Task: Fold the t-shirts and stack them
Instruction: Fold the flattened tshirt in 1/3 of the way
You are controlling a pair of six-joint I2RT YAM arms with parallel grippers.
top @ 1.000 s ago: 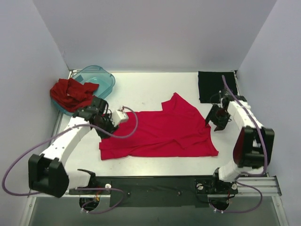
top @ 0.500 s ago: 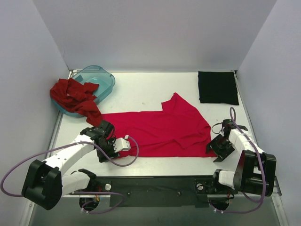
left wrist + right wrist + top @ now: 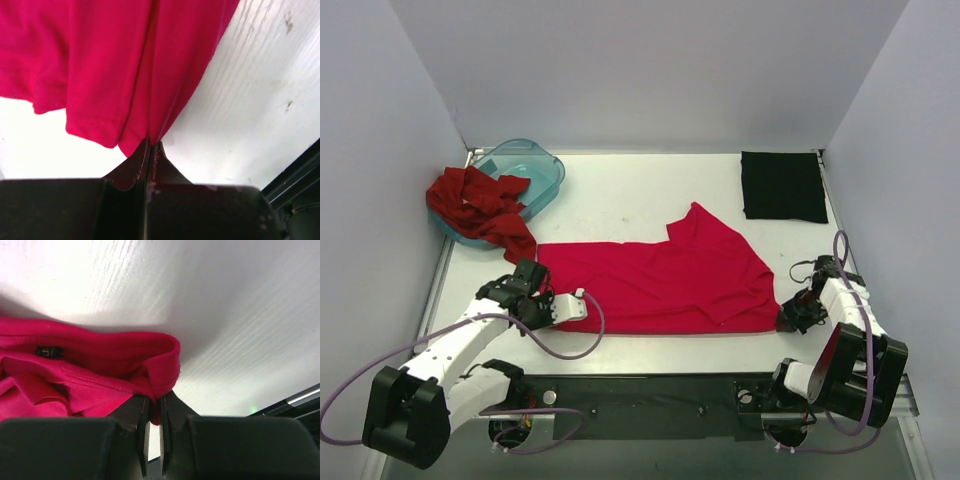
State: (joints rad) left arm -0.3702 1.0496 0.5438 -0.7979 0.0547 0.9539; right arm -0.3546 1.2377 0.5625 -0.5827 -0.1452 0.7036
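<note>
Though cloth partly hides their tips, left tool (image 3: 150, 146) and right tool (image 3: 154, 400) clamp the crimson t-shirt (image 3: 660, 285).

Both arms are smooth white links joined by chunky black housings. The left arm (image 3: 455, 340) is at the lower left of the top view and the right arm (image 3: 852, 312) at the lower right, each with a looping purple-grey cable (image 3: 563, 357) and bolted to a black base bar (image 3: 650, 405) along the bottom edge. A small white camera block (image 3: 570, 305) sits at the left wrist. In the wrist views the left gripper (image 3: 150, 143) and right gripper (image 3: 154, 402) show matte black bodies narrowing to thin dark fingers with scuffed reddish-brown edges.
</note>
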